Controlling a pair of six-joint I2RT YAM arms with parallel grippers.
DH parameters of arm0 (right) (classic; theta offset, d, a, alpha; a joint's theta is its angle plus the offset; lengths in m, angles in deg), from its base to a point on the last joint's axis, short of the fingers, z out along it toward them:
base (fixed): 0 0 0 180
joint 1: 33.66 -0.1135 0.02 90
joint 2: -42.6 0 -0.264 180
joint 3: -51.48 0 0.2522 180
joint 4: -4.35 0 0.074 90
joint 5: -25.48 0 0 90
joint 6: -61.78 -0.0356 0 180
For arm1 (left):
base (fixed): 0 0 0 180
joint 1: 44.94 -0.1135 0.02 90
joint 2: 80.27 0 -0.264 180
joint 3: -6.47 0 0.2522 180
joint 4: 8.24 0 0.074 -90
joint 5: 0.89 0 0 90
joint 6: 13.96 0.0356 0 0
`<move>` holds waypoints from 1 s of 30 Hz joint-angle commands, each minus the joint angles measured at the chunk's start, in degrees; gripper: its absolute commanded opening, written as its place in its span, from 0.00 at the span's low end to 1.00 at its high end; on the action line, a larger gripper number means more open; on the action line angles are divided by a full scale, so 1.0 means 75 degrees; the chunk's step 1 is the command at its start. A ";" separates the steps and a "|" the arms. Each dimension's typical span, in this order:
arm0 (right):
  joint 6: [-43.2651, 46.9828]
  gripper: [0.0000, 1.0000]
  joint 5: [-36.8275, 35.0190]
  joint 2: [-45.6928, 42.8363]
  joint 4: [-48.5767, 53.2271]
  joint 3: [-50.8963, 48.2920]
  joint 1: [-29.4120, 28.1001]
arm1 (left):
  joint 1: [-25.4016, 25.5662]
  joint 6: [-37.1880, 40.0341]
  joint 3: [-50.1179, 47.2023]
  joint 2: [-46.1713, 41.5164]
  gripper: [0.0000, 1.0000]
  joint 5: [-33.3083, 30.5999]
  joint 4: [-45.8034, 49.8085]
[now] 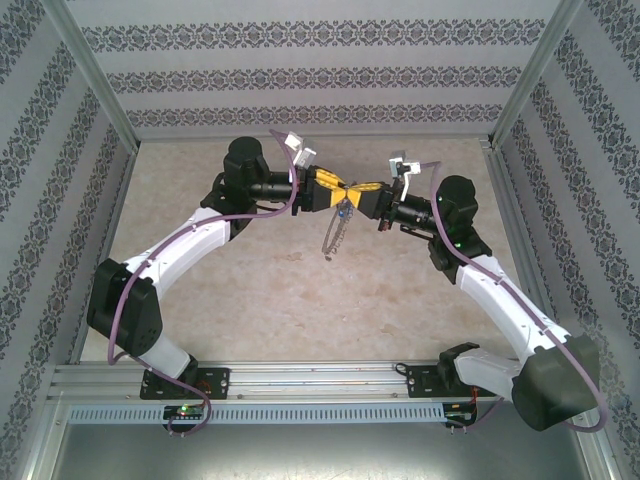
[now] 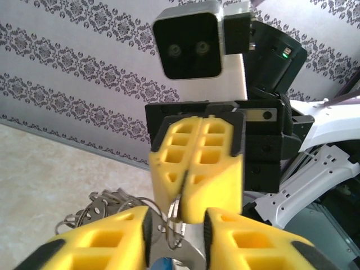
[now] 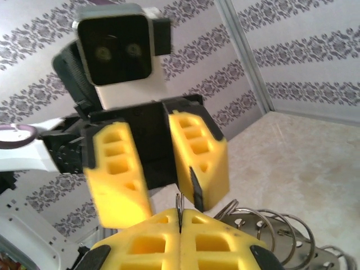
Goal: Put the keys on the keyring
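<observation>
Both the left arm (image 1: 190, 245) and the right arm (image 1: 500, 290) were bolted at the near edge of the desk (image 1: 300, 320). They bent inward to meet above its middle, somewhat toward the far edge. Below that meeting point the keyring (image 1: 333, 236) hung in the air, clear of the desk, its lower end nearest the near edge. A tiny key (image 1: 343, 213) with a blue head sat at the top of the ring, just beneath the fingertips.

The left end effector (image 1: 335, 189) faced the right end effector (image 1: 363, 195) tip to tip. Seen from the right wrist, the left one's yellow fingers (image 3: 115, 169) were spread, with a clear gap between them. From the left wrist, the ring's wire and a blue scrap of the key lay in that gap. Whether either finger touched them could not be told.

The right end effector's fingers (image 2: 222, 180) were pressed together, pinching the thin wire of the keyring, which came out at the seam between them. Several silvery loops (image 3: 264, 225) bunched just beside that grip. Beyond both end effectors, a patterned wall (image 1: 320, 70) stood along the far edge of the desk.
</observation>
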 commanded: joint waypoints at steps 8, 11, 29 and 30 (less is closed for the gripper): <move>0.1249 0.00 0.0766 0.0110 0.1073 0.0610 0.0263 | -0.0354 0.1779 0.1005 -0.0381 0.43 0.0168 0.2537; 0.1744 0.00 0.0814 0.0188 0.1713 0.0848 0.0243 | -0.0353 0.2448 0.1408 -0.0244 0.44 0.0148 0.3639; 0.3337 0.00 0.0263 0.0689 0.3854 0.1661 -0.0192 | -0.0097 0.4721 0.2908 0.0847 0.40 0.0175 0.7360; 0.3339 0.00 0.0245 0.0689 0.3853 0.1659 -0.0197 | -0.0080 0.4734 0.2907 0.0855 0.40 0.0211 0.7374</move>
